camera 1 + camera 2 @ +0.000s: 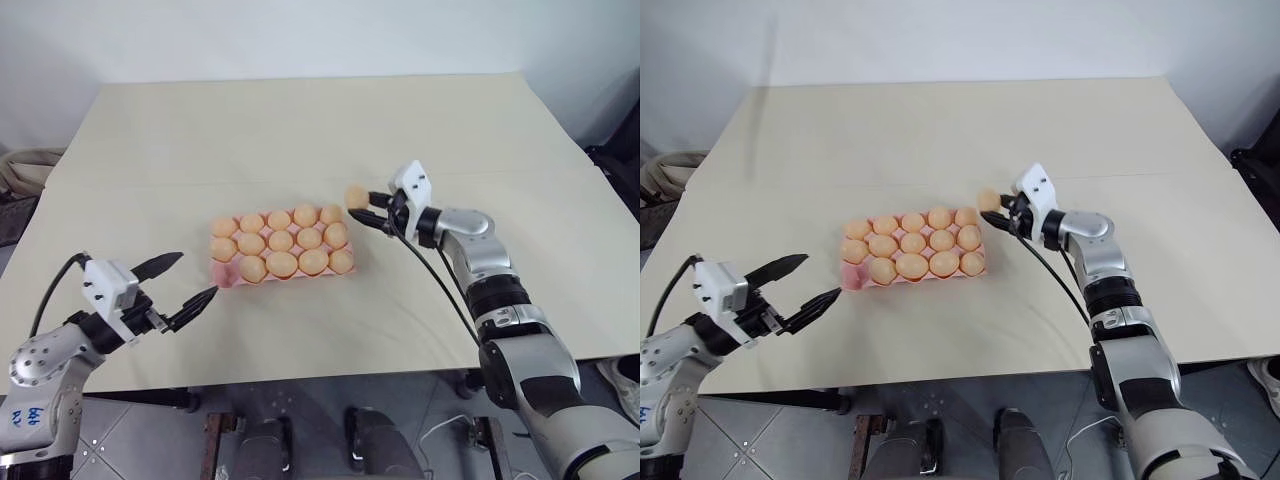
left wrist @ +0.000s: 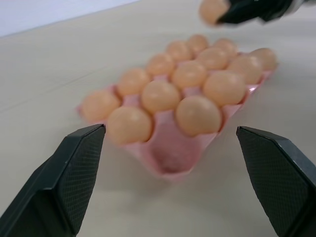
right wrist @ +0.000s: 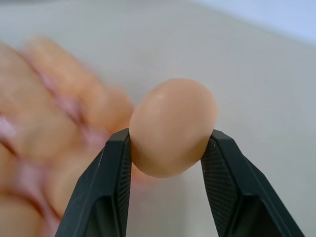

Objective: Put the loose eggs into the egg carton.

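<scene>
Both black fingers of the right gripper [image 3: 168, 148] pinch one loose egg [image 3: 173, 126] between their pads, one finger on each side of the shell. In the head views this egg [image 1: 356, 195] is held above the table [image 1: 300, 130], just beside the far right corner of the egg carton [image 1: 226, 279], clear of the surface. The right gripper points roughly level toward the carton.

Fingers of the left gripper [image 1: 190, 281] stand spread wide apart with nothing between them. That gripper hovers near the front left corner of the carton, apart from it, pointing toward it.

The pale-pink carton lies flat near the middle of the table, its long side running left to right. Peach-orange eggs fill its cups except one: the cup at the front left corner [image 2: 170, 158] is bare, showing pink moulding. The left wrist view looks straight at this bare cup between the spread fingers [image 2: 74, 173].
</scene>
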`<state>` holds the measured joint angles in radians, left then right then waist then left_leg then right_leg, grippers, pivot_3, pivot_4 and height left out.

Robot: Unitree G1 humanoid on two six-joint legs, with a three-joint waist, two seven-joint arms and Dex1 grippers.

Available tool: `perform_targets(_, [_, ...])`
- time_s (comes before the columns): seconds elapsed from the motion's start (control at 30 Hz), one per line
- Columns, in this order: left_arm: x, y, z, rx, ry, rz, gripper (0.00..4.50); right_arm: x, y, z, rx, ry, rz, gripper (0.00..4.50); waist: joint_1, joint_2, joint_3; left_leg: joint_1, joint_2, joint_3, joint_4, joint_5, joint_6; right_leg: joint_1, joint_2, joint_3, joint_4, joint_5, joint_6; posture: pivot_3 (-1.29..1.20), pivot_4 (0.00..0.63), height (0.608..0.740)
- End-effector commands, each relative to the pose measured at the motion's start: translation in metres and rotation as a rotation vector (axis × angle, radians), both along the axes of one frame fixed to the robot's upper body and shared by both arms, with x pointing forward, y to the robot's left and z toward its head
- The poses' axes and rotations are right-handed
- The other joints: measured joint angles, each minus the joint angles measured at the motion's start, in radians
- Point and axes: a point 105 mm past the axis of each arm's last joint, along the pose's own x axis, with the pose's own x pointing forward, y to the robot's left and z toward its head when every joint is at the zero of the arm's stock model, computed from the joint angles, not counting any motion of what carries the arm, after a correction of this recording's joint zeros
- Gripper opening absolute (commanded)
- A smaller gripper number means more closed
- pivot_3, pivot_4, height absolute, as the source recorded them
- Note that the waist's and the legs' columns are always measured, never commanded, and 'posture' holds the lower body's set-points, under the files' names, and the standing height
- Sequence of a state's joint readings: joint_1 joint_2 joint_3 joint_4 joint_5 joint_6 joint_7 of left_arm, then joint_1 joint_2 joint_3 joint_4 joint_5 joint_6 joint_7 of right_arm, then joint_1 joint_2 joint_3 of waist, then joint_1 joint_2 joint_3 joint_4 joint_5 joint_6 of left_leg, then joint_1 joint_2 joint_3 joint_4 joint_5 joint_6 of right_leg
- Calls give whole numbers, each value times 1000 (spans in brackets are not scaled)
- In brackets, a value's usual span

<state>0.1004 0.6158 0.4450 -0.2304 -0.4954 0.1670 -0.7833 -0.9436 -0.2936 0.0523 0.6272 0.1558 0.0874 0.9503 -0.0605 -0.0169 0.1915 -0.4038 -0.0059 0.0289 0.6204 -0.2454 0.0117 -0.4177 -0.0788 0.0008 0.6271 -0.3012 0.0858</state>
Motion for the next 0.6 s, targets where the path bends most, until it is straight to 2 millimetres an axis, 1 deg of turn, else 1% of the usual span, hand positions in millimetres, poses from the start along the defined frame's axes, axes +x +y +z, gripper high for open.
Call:
perform_targets(0.03, [-10, 12, 11, -14, -57, 58, 4500, -30, 53, 20, 4, -19, 176, 1942, 0, 0, 0, 0, 0, 0, 0, 0, 0, 0, 0, 0, 0, 0, 0, 0, 150, 740])
perform_targets(0.13, [-18, 22, 7, -29, -48, 105, 4500, -54, 97, 18, -22, 33, 279, 1942, 2, 0, 0, 0, 0, 0, 0, 0, -1, -1, 0, 0, 0, 0, -1, 0, 150, 740])
perform_targets(0.17, [-21, 24, 6, -34, -43, 116, 4500, -60, 108, 15, -38, 55, 302, 1942, 1, 0, 0, 0, 0, 0, 0, -1, -2, -1, 0, 0, 0, 0, -1, 0, 150, 740])
perform_targets(0.23, [-25, 26, 5, -41, -38, 133, 4500, -70, 125, 8, -70, 80, 339, 1942, 4, 0, 0, -1, 0, 1, 0, -3, -6, -1, -1, -1, -1, 0, -1, 0, 150, 740])
perform_targets(0.33, [-30, 26, 4, -44, -45, 156, 4500, -76, 142, -2, -110, 92, 351, 1942, 8, -2, -1, -2, 0, 1, 0, -4, -6, -2, -2, -3, -2, 0, -2, 0, 150, 740])
perform_targets(0.6, [-33, 23, 3, -46, -53, 181, 4500, -89, 172, -15, -164, 123, 372, 1942, -4, -3, -2, -1, 0, 3, -2, -4, -6, -4, -3, -4, -2, 0, -3, 0, 150, 740])
